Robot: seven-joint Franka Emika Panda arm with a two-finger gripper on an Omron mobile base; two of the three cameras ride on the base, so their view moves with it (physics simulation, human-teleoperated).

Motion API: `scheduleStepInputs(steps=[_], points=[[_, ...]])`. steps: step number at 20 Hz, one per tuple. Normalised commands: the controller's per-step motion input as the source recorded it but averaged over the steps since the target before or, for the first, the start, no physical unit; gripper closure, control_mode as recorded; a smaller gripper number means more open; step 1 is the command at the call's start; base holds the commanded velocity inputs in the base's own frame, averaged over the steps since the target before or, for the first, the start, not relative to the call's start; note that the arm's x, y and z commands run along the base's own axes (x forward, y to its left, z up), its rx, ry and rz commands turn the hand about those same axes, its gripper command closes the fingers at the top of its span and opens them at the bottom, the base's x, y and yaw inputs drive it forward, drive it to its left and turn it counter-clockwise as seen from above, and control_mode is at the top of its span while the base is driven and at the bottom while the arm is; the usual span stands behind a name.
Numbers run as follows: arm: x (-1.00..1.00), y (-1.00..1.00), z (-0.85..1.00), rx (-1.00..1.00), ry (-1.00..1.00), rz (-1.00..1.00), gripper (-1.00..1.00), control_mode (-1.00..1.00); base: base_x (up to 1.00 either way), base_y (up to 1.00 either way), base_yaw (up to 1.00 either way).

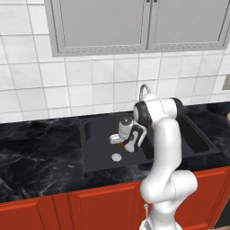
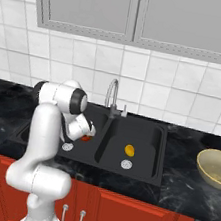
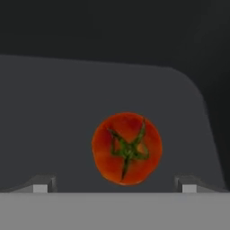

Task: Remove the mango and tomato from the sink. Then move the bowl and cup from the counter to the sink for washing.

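The pincer hangs low inside the left basin of the sink, pointed down at the tomato. In the hand view its two tips stand wide apart, one on each side of the tomato, and neither touches the fruit. The tomato (green calyx facing up at the camera) lies on the dark floor of that basin, near a rounded corner of it. In the right base view the tomato shows as a red spot just under the pincer, a little behind the left basin's silver drain.

The mango lies in the sink's right basin, just behind that basin's drain and well apart from the tomato, with the divider between them. The faucet rises at the sink's back rim, above the divider.

The bowl sits on the black marbled surface to the right of the sink, upright, apart from the sink's rim.
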Motion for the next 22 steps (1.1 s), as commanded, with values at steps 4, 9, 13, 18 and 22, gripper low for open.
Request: scheduleStepInputs(steps=[4,9,13,18,22], points=[[0.29,-0.04,-0.15,0.0,0.0,0.01,-1.0,-1.0,0.0,0.0,0.0],[0.22,-0.03,-0.17,0.0,0.03,0.0,-1.0,-1.0,0.0,0.0,0.0],[0.23,-0.02,-0.16,0.0,0.07,0.0,-1.0,-1.0,0.0,0.0,0.0],[0.23,-0.05,-0.14,0.0,0.06,0.0,-1.0,-1.0,0.0,0.0,0.0],[0.16,-0.05,-0.16,0.0,0.07,0.0,-1.0,-1.0,0.0,0.0,0.0]])
